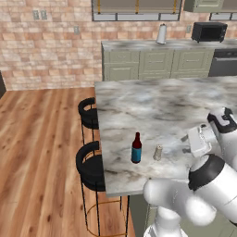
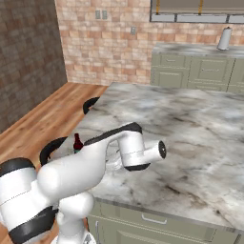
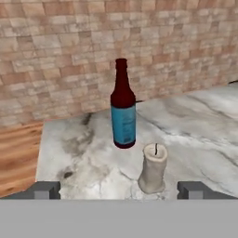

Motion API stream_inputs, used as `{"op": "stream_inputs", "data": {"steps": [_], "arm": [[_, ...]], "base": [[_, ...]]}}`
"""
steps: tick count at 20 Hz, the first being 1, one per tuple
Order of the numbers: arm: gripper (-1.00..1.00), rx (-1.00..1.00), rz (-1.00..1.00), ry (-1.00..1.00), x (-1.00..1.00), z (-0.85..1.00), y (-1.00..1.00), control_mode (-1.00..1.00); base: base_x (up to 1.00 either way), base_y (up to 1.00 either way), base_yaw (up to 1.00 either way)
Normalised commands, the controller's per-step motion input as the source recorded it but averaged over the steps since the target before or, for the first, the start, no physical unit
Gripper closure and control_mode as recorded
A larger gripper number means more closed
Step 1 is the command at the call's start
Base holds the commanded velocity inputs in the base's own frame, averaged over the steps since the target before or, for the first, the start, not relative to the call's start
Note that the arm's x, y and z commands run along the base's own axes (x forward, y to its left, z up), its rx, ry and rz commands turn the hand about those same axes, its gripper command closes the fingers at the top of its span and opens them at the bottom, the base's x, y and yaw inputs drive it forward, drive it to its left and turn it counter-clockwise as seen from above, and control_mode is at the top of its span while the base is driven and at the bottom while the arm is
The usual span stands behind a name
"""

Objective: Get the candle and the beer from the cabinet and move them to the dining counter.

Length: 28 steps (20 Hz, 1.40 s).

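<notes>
The candle (image 3: 153, 168) is set upright on the tabletop (image 1: 176, 106) near its stool-side edge, with the beer (image 3: 123, 106) standing just beside it at eleven o'clock in the hand view. Both are judged delivered, so the fingers (image 3: 46, 189) are spread wide apart, gripping nothing.

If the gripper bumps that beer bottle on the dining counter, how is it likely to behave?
The beer stands tall on a narrow base, so it would probably tip rather than slide. Its round glass body looks apt to roll afterwards, perhaps toward the dining counter edge nearby. Falling, it might knock the candle beside it.
</notes>
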Motion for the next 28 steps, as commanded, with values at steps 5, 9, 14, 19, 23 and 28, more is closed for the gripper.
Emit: {"op": "stream_inputs", "data": {"steps": [5, 9, 14, 19, 23, 28], "arm": [[-1.0, -0.16, -0.2, 0.16, -0.33, 0.37, 0.05, -1.0], [-1.0, -0.2, -0.24, 0.1, -0.33, 0.33, 0.06, -1.0], [-1.0, -0.08, -0.24, 0.13, -0.32, 0.41, 0.01, -1.0], [-1.0, 0.0, -0.29, 0.12, -0.42, 0.39, 0.0, -1.0], [-1.0, 0.0, -0.36, 0.07, -0.42, 0.3, 0.04, -1.0], [-1.0, 0.0, -0.26, 0.09, -0.42, 0.38, 0.01, -1.0]], "base": [[0.0, 0.0, 0.0], [0.0, 0.0, 0.0], [0.0, 0.0, 0.0], [0.0, 0.0, 0.0], [0.0, 0.0, 0.0], [0.0, 0.0, 0.0]]}}
